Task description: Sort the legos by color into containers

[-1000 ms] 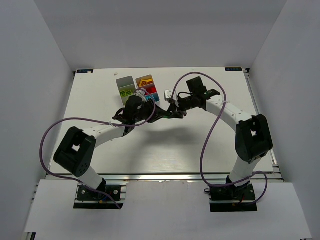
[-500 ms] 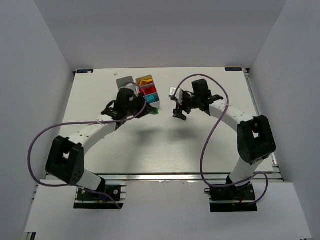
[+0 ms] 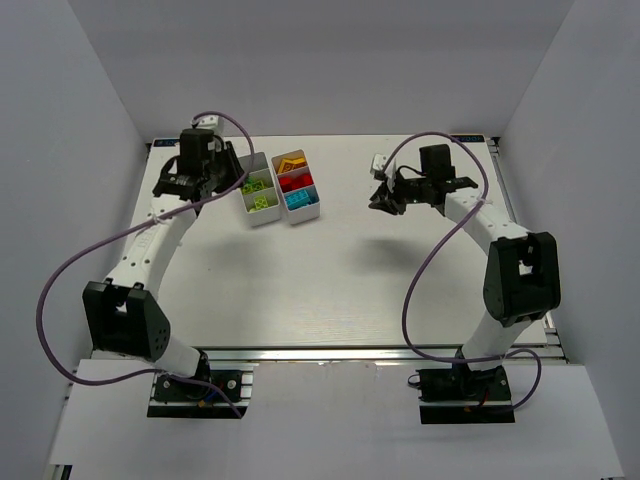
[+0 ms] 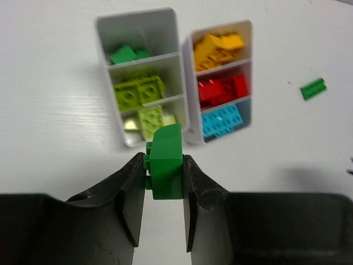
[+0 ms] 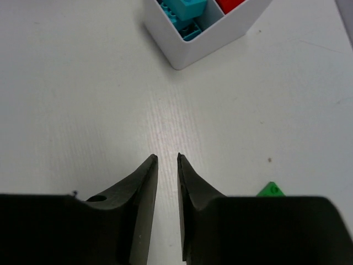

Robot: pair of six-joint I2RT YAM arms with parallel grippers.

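Two white three-part trays stand side by side at the back. The left tray (image 4: pixel 110 66) holds dark green and lime legos. The right tray (image 4: pixel 247 66) holds yellow, red and cyan legos. Both show in the top view (image 3: pixel 258 205). My left gripper (image 4: pixel 164 165) is shut on a dark green lego (image 4: pixel 166 160), held above the table just short of the left tray. My right gripper (image 5: pixel 167 160) is shut with a narrow gap and empty, over bare table. A loose dark green lego (image 4: pixel 313 88) lies right of the trays and beside my right gripper (image 5: pixel 270 190).
The cyan end of the right tray (image 5: pixel 187 41) sits ahead of my right gripper. In the top view my left gripper (image 3: pixel 222 175) is at the trays' left and my right gripper (image 3: pixel 382 197) is to their right. Grey walls enclose the table.
Both arms have drawn apart from the middle. The left gripper swung back and left past the trays with the green lego. The right gripper moved right and back.
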